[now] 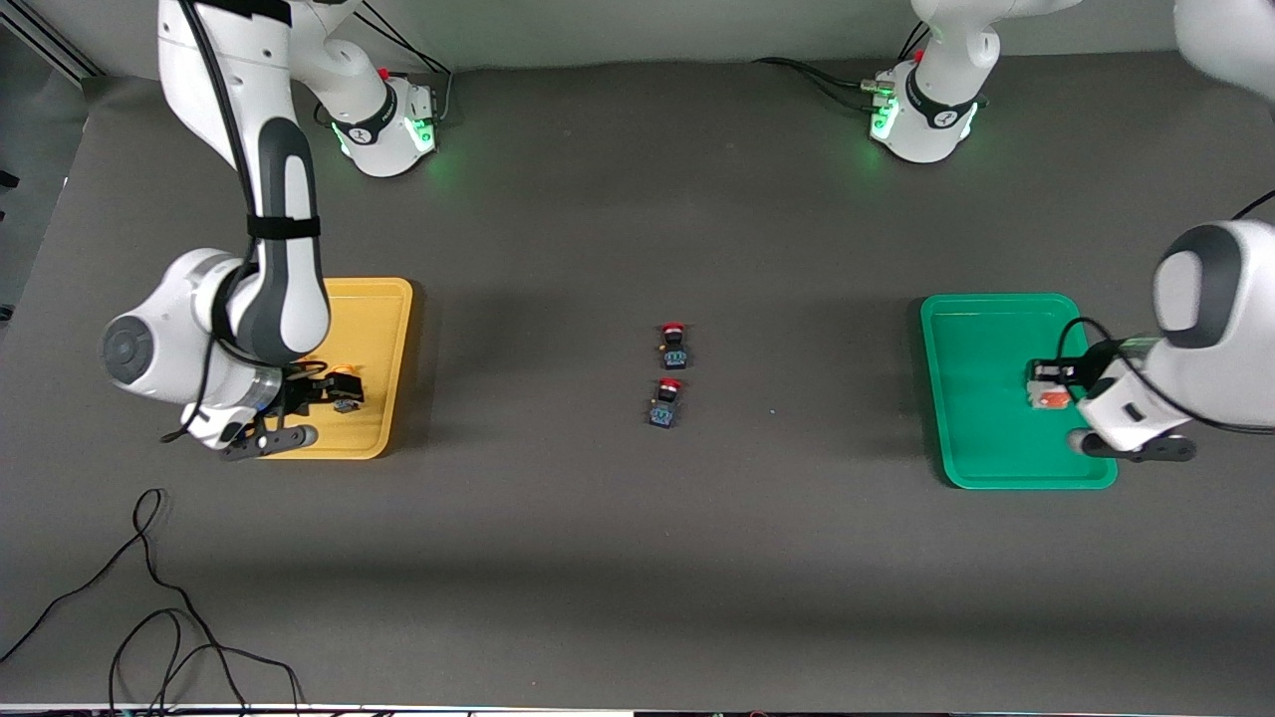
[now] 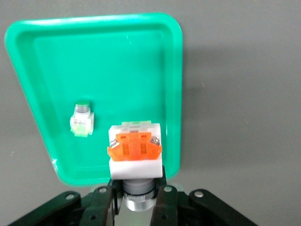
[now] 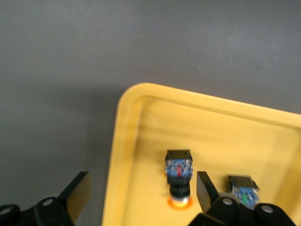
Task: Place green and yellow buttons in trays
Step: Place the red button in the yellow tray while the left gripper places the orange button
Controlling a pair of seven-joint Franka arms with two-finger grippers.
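Observation:
My left gripper (image 2: 134,200) is shut on the cap of a white-grey button with an orange-red mark (image 2: 135,150) and holds it low over the green tray (image 2: 141,56). Both show in the front view, button (image 1: 1049,398) and tray (image 1: 981,438). A white-grey button marked light green (image 2: 81,121) lies in that tray; my arm hides it in the front view. My right gripper (image 3: 141,193) is open and empty over the rim of the yellow tray (image 3: 127,141). Two yellow-capped buttons lie in that tray, one (image 3: 178,176) beside my fingertip, the other (image 3: 242,186) next to it.
Two red-capped buttons (image 1: 674,344) (image 1: 665,401) stand mid-table, one nearer the front camera than the other. A black cable (image 1: 149,597) loops on the table near the front edge, toward the right arm's end. The yellow tray (image 1: 383,398) lies at the right arm's end.

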